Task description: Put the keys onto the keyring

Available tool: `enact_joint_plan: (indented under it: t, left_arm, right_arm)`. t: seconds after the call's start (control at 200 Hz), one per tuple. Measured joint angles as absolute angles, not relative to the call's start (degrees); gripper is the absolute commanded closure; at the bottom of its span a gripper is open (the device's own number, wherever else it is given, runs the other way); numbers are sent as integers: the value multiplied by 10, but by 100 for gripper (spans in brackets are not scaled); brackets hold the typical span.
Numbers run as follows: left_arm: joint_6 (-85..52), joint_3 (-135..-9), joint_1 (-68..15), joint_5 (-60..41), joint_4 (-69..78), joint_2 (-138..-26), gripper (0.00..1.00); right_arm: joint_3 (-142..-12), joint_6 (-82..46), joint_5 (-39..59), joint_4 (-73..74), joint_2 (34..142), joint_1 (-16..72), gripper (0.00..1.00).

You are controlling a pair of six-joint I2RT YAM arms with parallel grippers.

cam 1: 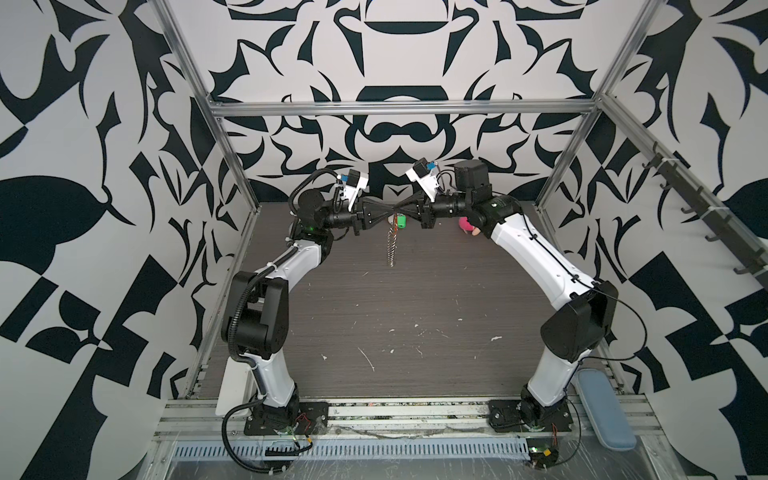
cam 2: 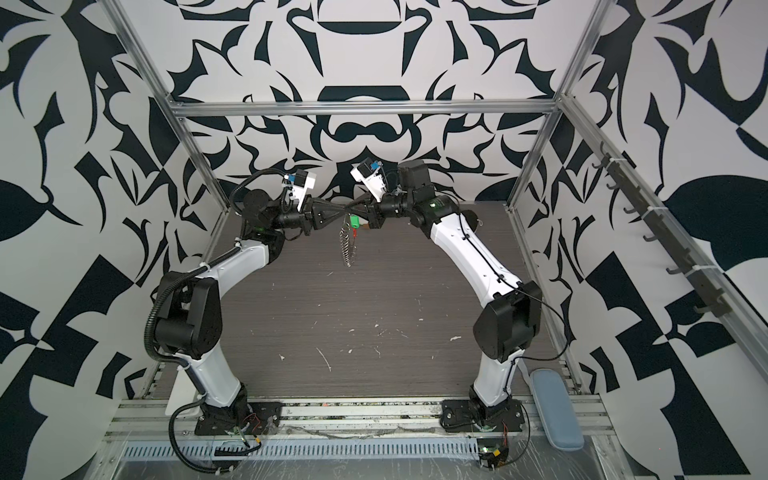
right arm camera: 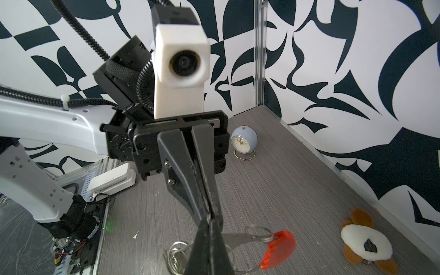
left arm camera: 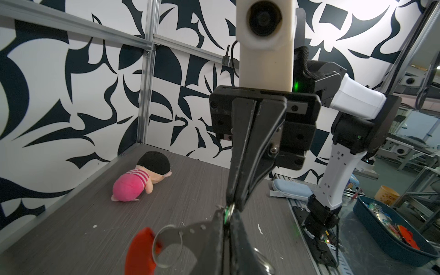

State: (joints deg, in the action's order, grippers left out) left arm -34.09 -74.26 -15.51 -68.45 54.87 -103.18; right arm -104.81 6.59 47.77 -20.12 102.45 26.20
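Keys (cam 1: pixel 400 219): a bright green tag, held up off the desk (cam 1: pixel 415 311) just under the point where the two grippers meet.
Keyring (cam 1: pixel 392 245): its silver chain of rings hangs straight down beside the tag, clear of the desk; its orange-red strip (right arm camera: pixel 278 247) juts out sideways on a ring.
Left gripper (right arm camera: pixel 210 217): jaws clenched, seemingly on the keyring's flat metal end, though the pinch itself is hidden.
Right gripper (left arm camera: pixel 232 206): jaws clenched, tip to tip with the left, a sliver of green at the tips.
Elsewhere: pink plush doll (left arm camera: pixel 133 185), pale blue clock (right arm camera: pixel 244 141) and brown-and-white plush toy (right arm camera: pixel 364 242) lie well apart on the desk.
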Motion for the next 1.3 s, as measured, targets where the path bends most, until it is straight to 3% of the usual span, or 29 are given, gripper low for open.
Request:
enact_joint_plan:
  t: [0.265,0.36,0.49,0.63,0.79,1.19,1.3]
  left_arm:
    - [-357,-742,-154,-688,567,-1032,100]
    - [-364,-740,-154,-675,587,-1033,100]
    - [-374,-719,-157,-631,622,-1032,100]
    - [-389,-693,-161,-566,666,-1032,100]
    - [-408,-683,-166,-506,701,-1032,100]
    - [-433,-683,-176,-467,726,-1032,100]
    - [-437,-683,-176,-463,727,-1032,100]
  right_arm:
    - [-1048,56,478,-194,1025,263,100]
    - [-1035,29,468,-163,1020,263,78]
    - [-953,-44,451,-72,986,249,68]
    - [-859,-127,441,37,948,225,66]
    - [-839,-167,435,96,945,211,64]
    - [-877,-110,426,96,952,243,60]
    - [-898,-90,423,83,962,253,67]
